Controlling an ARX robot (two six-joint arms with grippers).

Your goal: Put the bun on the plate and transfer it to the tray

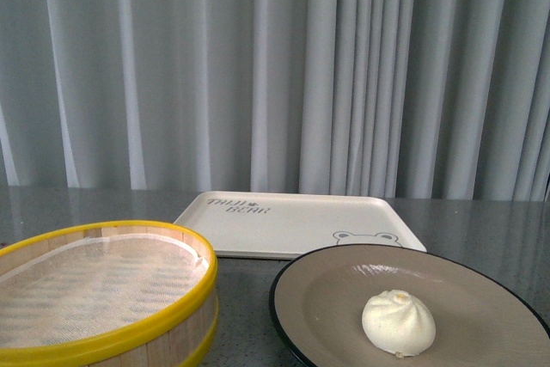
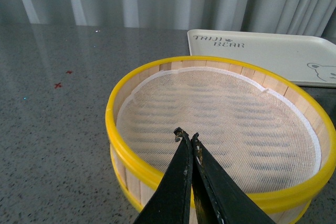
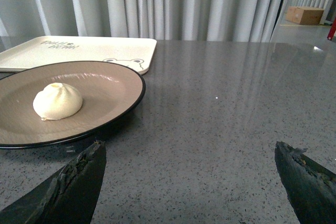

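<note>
bun [image 3: 58, 100] resting on plate [image 3: 107, 85]; tray [image 3: 79, 56] just beside plate, bear face near plate rim; right gripper [image 3: 189, 150] jaws spread wide, empty, over grey table [image 3: 226, 114]; curtain [image 3: 173, 3] behind

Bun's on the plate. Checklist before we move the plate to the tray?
1. Bun sitting on plate: ok.
2. Tray visible surface free: ok.
3. Right gripper jaws open, near plate rim: ok.
4. Left gripper jaws shut above basket, away from plate: ok.
5. Gap under plate rim for a grip: cannot tell.
</note>
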